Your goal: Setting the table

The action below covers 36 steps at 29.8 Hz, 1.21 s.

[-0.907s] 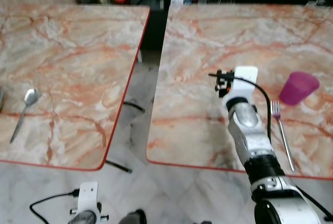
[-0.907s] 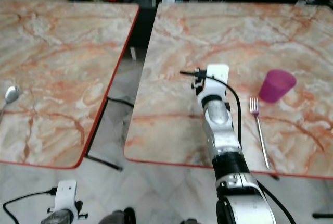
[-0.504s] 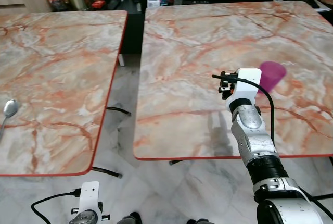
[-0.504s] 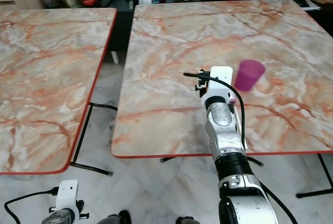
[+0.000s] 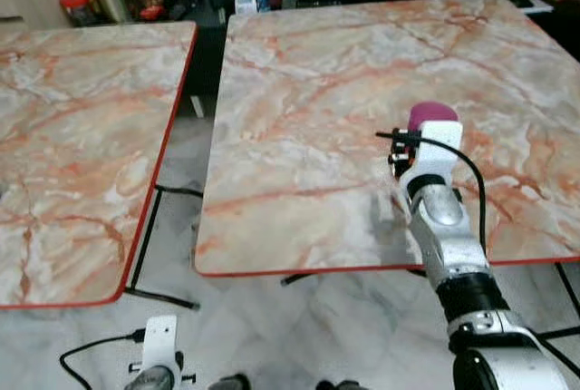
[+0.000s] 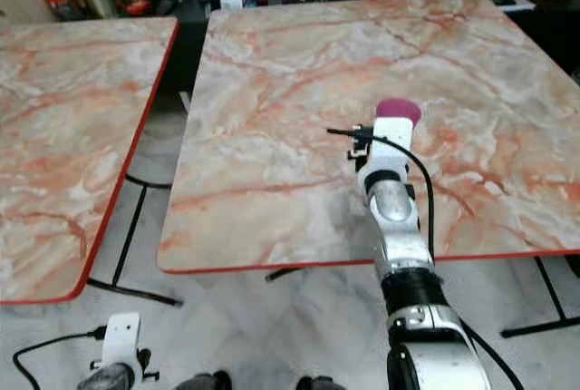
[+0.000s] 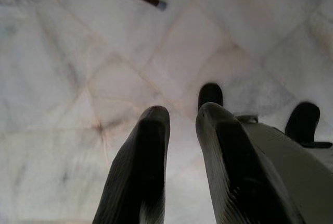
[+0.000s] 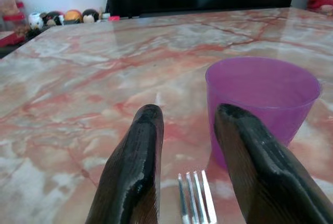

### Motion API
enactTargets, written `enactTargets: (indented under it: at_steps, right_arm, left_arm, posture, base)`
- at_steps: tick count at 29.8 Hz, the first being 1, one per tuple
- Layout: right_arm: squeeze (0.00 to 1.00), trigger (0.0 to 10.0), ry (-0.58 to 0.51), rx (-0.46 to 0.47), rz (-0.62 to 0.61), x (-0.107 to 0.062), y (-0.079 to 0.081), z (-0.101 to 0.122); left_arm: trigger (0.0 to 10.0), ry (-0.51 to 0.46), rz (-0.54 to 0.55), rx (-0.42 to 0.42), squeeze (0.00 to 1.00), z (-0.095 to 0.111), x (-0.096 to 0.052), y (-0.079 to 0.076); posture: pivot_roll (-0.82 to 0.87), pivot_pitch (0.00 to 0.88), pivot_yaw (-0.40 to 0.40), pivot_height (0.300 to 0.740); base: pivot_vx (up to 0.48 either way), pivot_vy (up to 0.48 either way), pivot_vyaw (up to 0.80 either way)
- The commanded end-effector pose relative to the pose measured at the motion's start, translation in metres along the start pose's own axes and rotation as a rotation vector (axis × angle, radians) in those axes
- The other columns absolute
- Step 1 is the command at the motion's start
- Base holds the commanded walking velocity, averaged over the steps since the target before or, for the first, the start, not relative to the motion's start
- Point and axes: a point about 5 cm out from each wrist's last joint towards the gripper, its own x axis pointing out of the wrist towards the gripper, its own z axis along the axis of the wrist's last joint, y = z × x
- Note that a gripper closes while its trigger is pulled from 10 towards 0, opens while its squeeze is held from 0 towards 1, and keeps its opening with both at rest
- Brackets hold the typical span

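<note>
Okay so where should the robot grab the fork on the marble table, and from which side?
Best taken by the handle, coming down from above. The fork lies flat on the table with its prongs toward the purple cup, which stands just past them, so the prong end is crowded. The right gripper, open, already hangs over the prongs; pulling back along the handle should give room, with a finger each side.

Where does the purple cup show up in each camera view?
Left eye view: purple cup on the right marble table, just beyond the right arm's wrist.
Right eye view: same spot.
Right wrist view: upright behind the right gripper.
Left wrist view: floor tiles instead.
Landmark in the right wrist view only: the fork beside the cup.
</note>
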Motion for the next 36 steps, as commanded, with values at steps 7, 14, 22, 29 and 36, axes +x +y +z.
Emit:
enactTargets:
  at_steps: [7,14,22,29,36]
  right_arm:
    - [0.0,10.0,0.044,-0.03,0.011,-0.001,0.004,-0.003]
    - [0.0,10.0,0.117,-0.051,-0.027,-0.005,-0.001,-0.011]
    - [0.0,10.0,0.127,-0.051,-0.049,-0.017,-0.011,-0.002]
    - [0.0,10.0,0.109,-0.05,-0.045,-0.034,-0.017,0.019]
    - [0.0,10.0,0.161,-0.044,-0.069,-0.044,-0.029,0.012]
  left_arm:
    - [10.0,0.034,0.017,0.001,0.0,-0.008,-0.001,0.005]
    - [10.0,0.036,0.015,0.001,0.0,-0.008,-0.001,0.005]
    - [10.0,0.039,0.009,0.003,0.0,-0.008,-0.001,0.005]
    - [10.0,0.038,0.006,0.005,0.0,-0.007,-0.001,0.006]
    - [10.0,0.04,-0.002,0.009,0.0,-0.006,-0.001,0.006]
  posture:
    - [0.0,0.154,0.02,0.74]
    - [0.0,0.158,0.019,0.74]
    - [-0.02,0.162,0.02,0.74]
    - [-0.03,0.165,0.021,0.74]
    - [-0.04,0.166,0.023,0.74]
  base:
    - [0.0,0.0,0.0]
    - [0.0,0.0,0.0]
    - [0.0,0.0,0.0]
    - [0.0,0.0,0.0]
    - [0.0,0.0,0.0]
